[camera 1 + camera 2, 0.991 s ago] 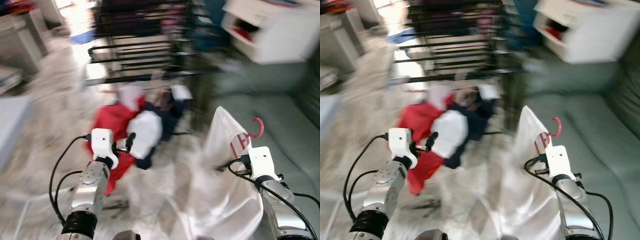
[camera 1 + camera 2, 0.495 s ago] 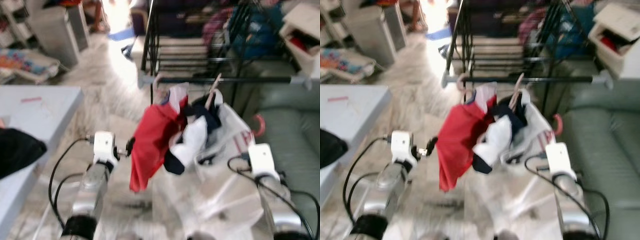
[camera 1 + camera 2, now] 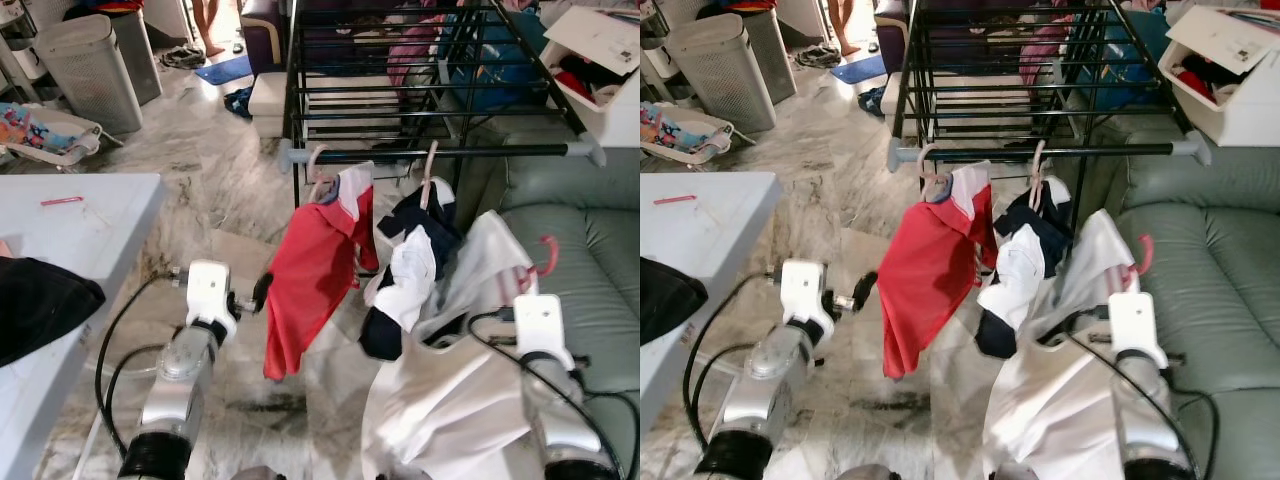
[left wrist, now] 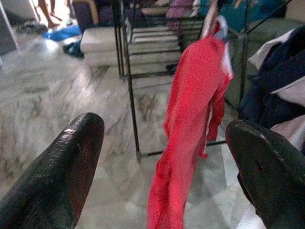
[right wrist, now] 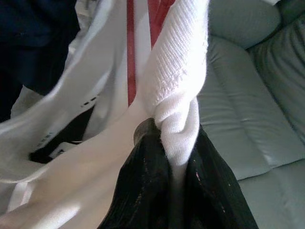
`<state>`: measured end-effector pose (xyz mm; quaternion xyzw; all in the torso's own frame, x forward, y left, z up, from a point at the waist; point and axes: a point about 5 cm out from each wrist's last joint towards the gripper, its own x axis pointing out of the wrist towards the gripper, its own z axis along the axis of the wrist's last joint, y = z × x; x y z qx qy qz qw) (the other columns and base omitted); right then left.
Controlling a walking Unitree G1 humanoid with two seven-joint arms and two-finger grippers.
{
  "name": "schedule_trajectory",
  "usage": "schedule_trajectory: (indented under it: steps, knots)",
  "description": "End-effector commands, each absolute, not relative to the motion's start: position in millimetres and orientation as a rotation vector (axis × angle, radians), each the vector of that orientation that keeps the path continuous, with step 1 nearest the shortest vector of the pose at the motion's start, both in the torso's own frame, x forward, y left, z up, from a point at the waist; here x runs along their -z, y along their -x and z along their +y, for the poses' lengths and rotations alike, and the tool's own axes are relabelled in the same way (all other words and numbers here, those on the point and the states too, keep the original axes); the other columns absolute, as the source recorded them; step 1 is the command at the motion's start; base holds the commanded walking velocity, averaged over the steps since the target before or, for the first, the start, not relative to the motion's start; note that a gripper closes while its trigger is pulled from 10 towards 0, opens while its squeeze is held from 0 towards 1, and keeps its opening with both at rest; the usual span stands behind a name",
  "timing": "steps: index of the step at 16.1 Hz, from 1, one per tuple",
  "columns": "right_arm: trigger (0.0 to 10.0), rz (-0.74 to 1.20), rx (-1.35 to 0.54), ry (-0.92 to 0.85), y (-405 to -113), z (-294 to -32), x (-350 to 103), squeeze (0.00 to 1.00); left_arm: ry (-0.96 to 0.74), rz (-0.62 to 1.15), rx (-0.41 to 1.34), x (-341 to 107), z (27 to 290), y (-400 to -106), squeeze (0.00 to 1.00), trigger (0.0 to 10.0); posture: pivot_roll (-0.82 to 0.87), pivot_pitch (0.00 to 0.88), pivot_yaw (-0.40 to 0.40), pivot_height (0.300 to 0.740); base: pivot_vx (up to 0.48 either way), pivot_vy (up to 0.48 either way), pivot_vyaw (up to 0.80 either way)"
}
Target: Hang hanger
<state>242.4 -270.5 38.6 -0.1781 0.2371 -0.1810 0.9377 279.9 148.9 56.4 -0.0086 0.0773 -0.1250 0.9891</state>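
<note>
Claw, right: right gripper (image 5: 169, 157) is clamped on the white shirt (image 3: 440, 400) at its ribbed collar; the fingers (image 5: 143, 200) pinch the cloth with no gap between them.
Claw, left: left gripper (image 4: 167, 157) is spread wide and holds nothing; it is raised just beside the red shirt (image 3: 315, 270), not touching it.
Hanger: pink hanger (image 3: 545, 255) sits inside the white shirt, its hook standing free above the right gripper, below the rail (image 3: 440, 153) and towards its sofa end, not yet on it.
Rail: black rod of the drying rack (image 3: 400, 60), already carrying the red shirt and a navy-and-white garment (image 3: 410, 270), each on its own hanger.
Change: half a second ago the view was blurred; it is now sharp and steady, and the rail and both hung garments sit at about the same height in frame. The camera has moved, not the clothes. The hook now stands closer under the rail.
Meaning: judged as approach done, hanging step next. The hook must rise above the rod and drop over a free stretch beyond the navy garment.
Risk: the loose white cloth may snag the hung garment beside it.
Surroundings: sofa (image 3: 590, 220) at right, table (image 3: 70, 215) at left.
</note>
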Motion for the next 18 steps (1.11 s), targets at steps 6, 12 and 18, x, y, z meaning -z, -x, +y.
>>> schedule_trajectory:
  steps: [6,12,18]
  knots:
    - [10.0,0.336,0.332,0.408,-260.1,-266.3,-64.5,0.00,0.027,0.139,0.265,-62.6,143.5,-280.1,0.00,10.0,-0.05,0.000,0.045,0.740,0.434,0.000,0.00]
    - [10.0,0.229,0.474,0.465,-264.5,-287.2,-86.9,0.00,0.034,0.146,0.282,-62.3,138.6,-278.0,0.00,10.0,-0.05,0.000,0.042,0.740,0.475,0.000,0.00]
    - [10.0,0.199,0.485,0.495,-271.7,-295.7,-97.2,0.00,0.035,0.162,0.255,-59.4,137.7,-275.9,0.00,10.0,-0.04,0.000,0.030,0.740,0.151,0.000,0.00]
